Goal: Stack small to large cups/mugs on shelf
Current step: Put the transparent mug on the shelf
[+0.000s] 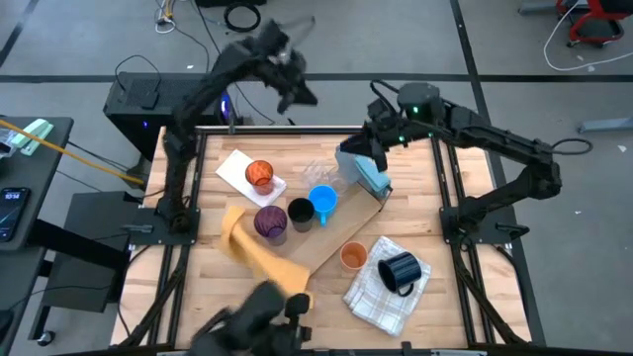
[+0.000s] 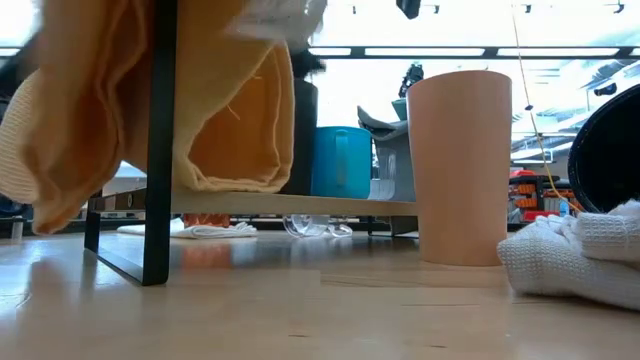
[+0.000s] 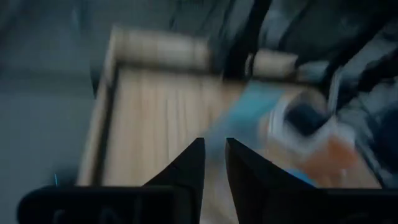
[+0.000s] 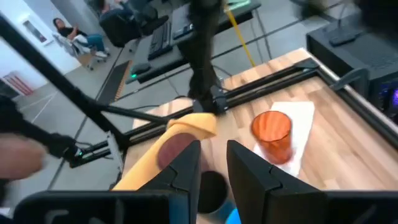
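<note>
A wooden shelf board (image 1: 346, 229) crosses the table's middle. On it stand a purple cup (image 1: 271, 222), a black cup (image 1: 300, 213) and a bright blue mug (image 1: 323, 201). A red-tinted cup (image 1: 259, 175) stands on a white cloth. An orange cup (image 1: 353, 256) stands on the table, and a dark navy mug (image 1: 401, 270) lies on a chequered cloth. Clear cups (image 1: 321, 174) are at the far middle. My left gripper (image 1: 293, 87) is raised beyond the far edge, nearly shut and empty. My right gripper (image 1: 380, 138) is over the far edge, slightly open and empty.
A blue-grey folded cloth (image 1: 364, 170) lies below my right gripper. A yellow cloth (image 1: 252, 252) drapes over the shelf's near left end. In the low view the shelf's dark leg (image 2: 160, 140) stands at the left. People sit in the room beyond the table (image 4: 74, 34).
</note>
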`<control>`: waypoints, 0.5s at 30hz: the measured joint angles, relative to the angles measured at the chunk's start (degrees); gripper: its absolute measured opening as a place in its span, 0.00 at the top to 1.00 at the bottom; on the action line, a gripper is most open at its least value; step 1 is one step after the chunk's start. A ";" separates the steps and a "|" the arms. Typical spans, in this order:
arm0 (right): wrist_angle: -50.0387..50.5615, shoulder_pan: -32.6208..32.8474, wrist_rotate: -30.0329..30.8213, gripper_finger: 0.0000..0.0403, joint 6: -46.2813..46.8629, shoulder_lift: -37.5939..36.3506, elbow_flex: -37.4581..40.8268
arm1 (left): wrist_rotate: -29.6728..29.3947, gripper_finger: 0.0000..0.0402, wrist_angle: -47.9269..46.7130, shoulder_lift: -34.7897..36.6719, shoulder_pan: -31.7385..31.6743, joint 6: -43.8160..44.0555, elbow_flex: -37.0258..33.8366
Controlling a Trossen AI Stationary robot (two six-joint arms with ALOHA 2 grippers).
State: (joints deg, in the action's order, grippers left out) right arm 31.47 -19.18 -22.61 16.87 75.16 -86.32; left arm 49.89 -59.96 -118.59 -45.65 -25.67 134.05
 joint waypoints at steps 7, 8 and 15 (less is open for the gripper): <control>-3.57 -9.36 -11.49 0.79 0.93 3.01 -0.02 | 2.85 0.84 32.87 17.74 -3.80 18.59 -11.32; -5.04 -10.27 -14.27 0.79 1.64 4.31 -0.02 | 2.77 0.84 34.31 18.94 -4.13 20.01 -11.54; -9.76 -16.40 -28.19 0.79 3.90 16.46 -2.84 | 2.84 0.83 32.89 23.13 -4.38 23.53 -11.47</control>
State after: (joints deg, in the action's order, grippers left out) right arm 21.71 -35.59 -50.80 20.77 91.62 -89.16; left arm 52.73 -27.07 -95.46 -50.02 -2.15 122.58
